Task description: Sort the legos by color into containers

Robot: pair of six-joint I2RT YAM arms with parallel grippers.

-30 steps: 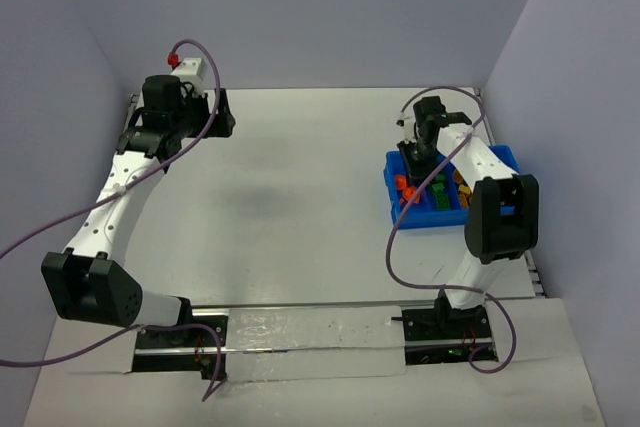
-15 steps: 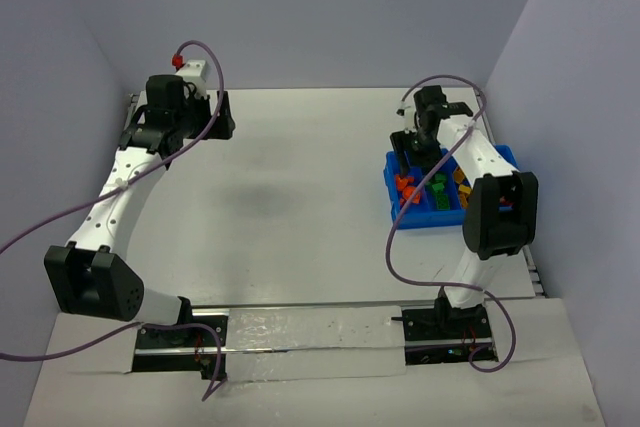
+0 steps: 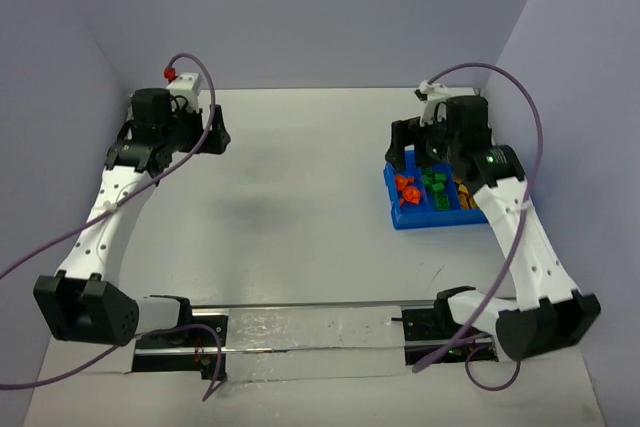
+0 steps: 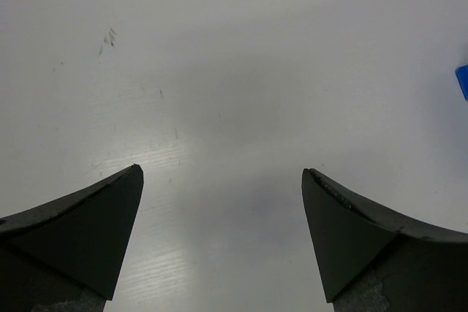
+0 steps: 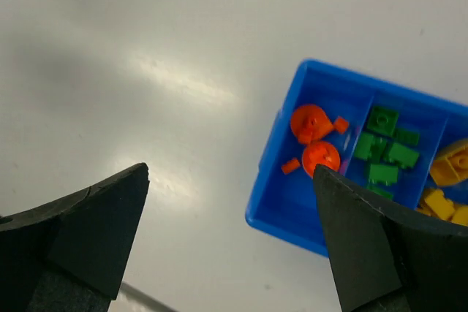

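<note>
I see the legos lying inside the blue bin (image 5: 284,206), which stands on the right part of the worktop (image 3: 300,207). They are separated by colour. The orange legos (image 5: 311,123), two of them round, are in the end compartment nearest to the middle of the worktop. The green legos (image 5: 383,145) are in the compartment next to it, and the yellow legos (image 5: 447,166) come after that, partly cut by the edge of my right wrist view. I find no brick on the bare worktop around the bin.

The right end effector (image 5: 230,173) hangs above the edge of the bin at the orange end. It is released, its fingers are spread wide and nothing is between them. The left end effector (image 4: 221,172) is far away at the left back corner, also released and holding nothing, with only the worktop below it.
</note>
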